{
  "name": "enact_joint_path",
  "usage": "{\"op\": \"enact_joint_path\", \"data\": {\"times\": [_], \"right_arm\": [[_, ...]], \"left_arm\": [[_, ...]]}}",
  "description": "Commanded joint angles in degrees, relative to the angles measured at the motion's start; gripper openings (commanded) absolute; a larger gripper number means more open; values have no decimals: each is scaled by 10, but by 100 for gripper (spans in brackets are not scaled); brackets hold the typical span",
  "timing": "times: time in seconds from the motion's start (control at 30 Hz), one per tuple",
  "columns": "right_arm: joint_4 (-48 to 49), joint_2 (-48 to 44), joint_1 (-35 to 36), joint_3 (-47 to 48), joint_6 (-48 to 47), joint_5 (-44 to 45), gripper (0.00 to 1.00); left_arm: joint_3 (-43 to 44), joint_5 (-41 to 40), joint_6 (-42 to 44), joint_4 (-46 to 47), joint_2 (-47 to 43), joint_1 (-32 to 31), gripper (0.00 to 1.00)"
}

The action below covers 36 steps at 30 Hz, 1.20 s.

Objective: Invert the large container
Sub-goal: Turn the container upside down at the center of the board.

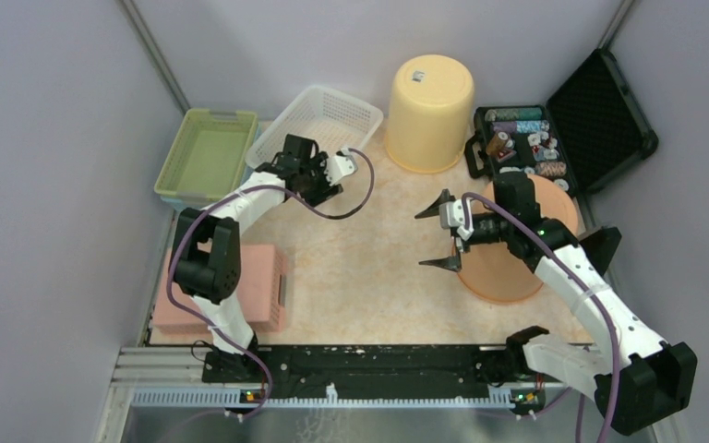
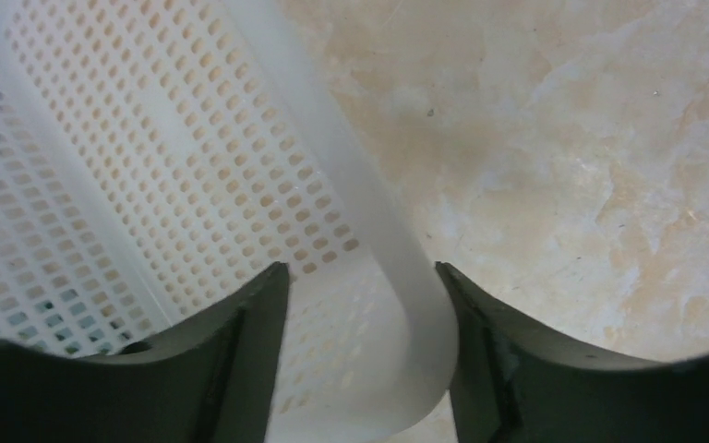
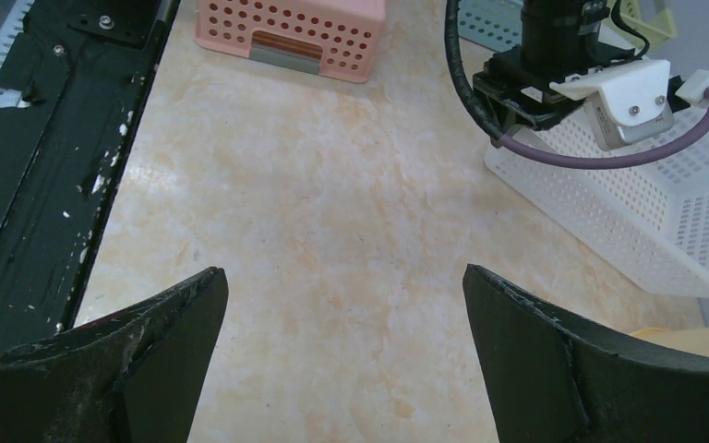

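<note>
The white basket [image 1: 328, 111] stands mouth up on the marbled surface [image 1: 378, 268]. The left pincer [image 1: 309, 175] is at the basket's near rim. In the left wrist view its fingers [image 2: 240, 351] are apart and straddle the rim [image 2: 369, 203] at a corner, one inside the mesh and the other outside against the rim's edge, not clamped. The right pincer [image 1: 425, 240] hangs wide apart and empty over bare surface, well to the basket's right and nearer the arm bases. A green bin [image 1: 205, 152] sits just beside the basket's left side. A yellow bucket [image 1: 429, 111] stands bottom up near its right, and a pink crate [image 1: 240, 286] lies well nearer than it
</note>
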Motion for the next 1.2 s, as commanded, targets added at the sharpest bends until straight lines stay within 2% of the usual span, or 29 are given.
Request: {"op": "enact_joint_path", "data": {"times": [0.0,0.13,0.63,0.73,1.17], "right_arm": [[25,-12,-8,-7,-14,-26,99],[27,-12,-8,-8,-14,-26,99],[27,-17,-9,-8,-15,-28,99],[27,-18,-9,-8,-16,-29,99],[26,-27,-15,-8,-16,-38,99]], "left_arm": [[31,3,-16,-12,6,-4,59],[31,18,-21,-25,1,-5,34],[62,48,-72,-81,-51,-6,3],[72,70,-81,-99,-70,-7,0],[58,126,-118,-137,-165,-8,0]]}}
